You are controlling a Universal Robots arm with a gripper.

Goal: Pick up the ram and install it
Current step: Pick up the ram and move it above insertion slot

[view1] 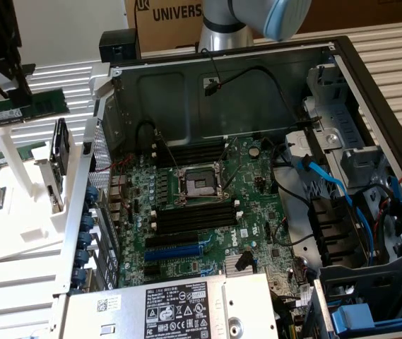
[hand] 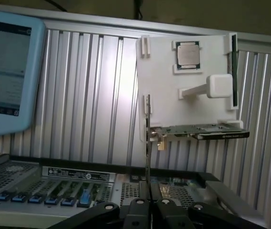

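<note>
Ram, a long, flat green circuit-board stick [view1: 42, 106], is clamped edge-on in my closed claw [hand: 148, 204], its long axis roughly level, above the white plastic rack [view1: 24, 226]. The long black motherboard slots [view1: 193, 216] lie well apart, toward the exterior view's right.

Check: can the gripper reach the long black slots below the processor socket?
Likely yes. The gripper, shut on the ram, sits outside the open case at the exterior view's left; the slots lie bare, with no cable across them.
</note>
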